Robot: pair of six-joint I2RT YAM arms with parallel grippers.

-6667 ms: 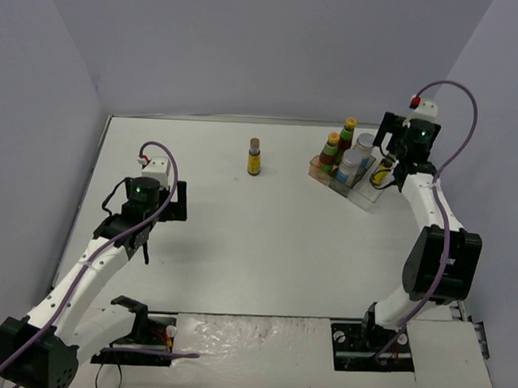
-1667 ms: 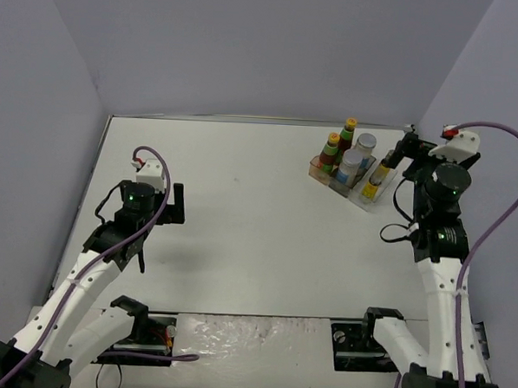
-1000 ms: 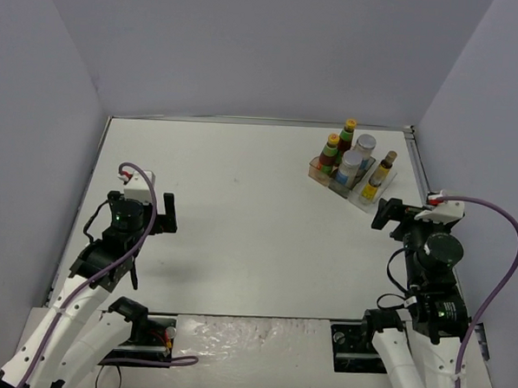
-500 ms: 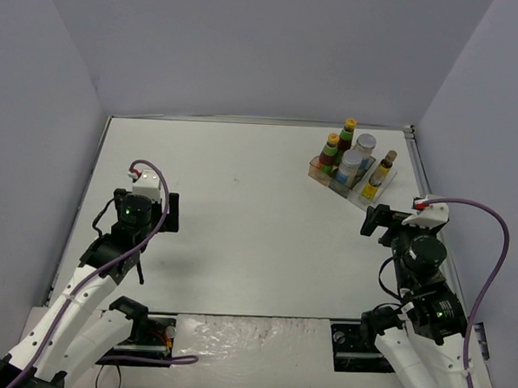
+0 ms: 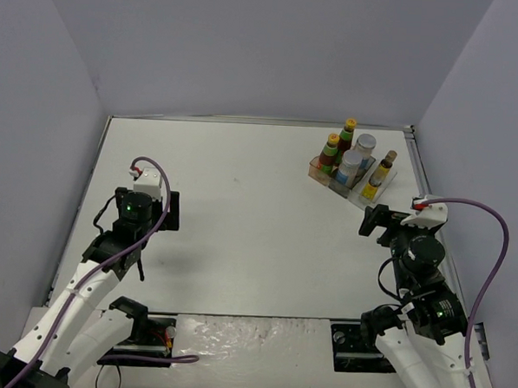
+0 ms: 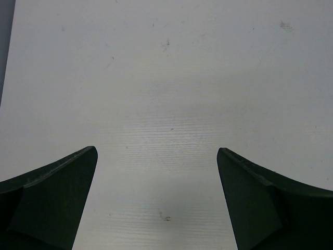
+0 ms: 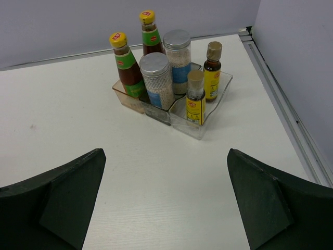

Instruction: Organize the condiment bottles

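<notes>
My right hand (image 7: 165, 154) hangs open, its two dark fingers (image 7: 58, 200) spread wide at the bottom corners of the wrist view, with nothing between them but bare white table (image 7: 156, 187). It hovers over the right side of the table and faces the tray (image 7: 183, 125), which sits well apart from it near the far right corner, close to the raised edge strip.

All six condiment bottles (image 5: 352, 164) stand upright inside that clear tray, packed close together. Seen from my right wrist, the near red bottle (image 7: 126, 66) and the far red bottle (image 7: 150, 35), both with yellow caps and green neck bands, fill the left side, one behind the other. The near white jar (image 7: 157, 80) and the far white jar (image 7: 178, 58), each with a silver lid, stand in the middle, just beside each other. The near brown bottle (image 7: 195, 99) and the far brown bottle (image 7: 212, 73), slim and yellow-labelled, take the right side.

My left hand (image 6: 156, 150) is also wide open and holds nothing; its wrist view shows only plain table between the fingertips. From above, it hovers over the left side of the table, far from the tray.
</notes>
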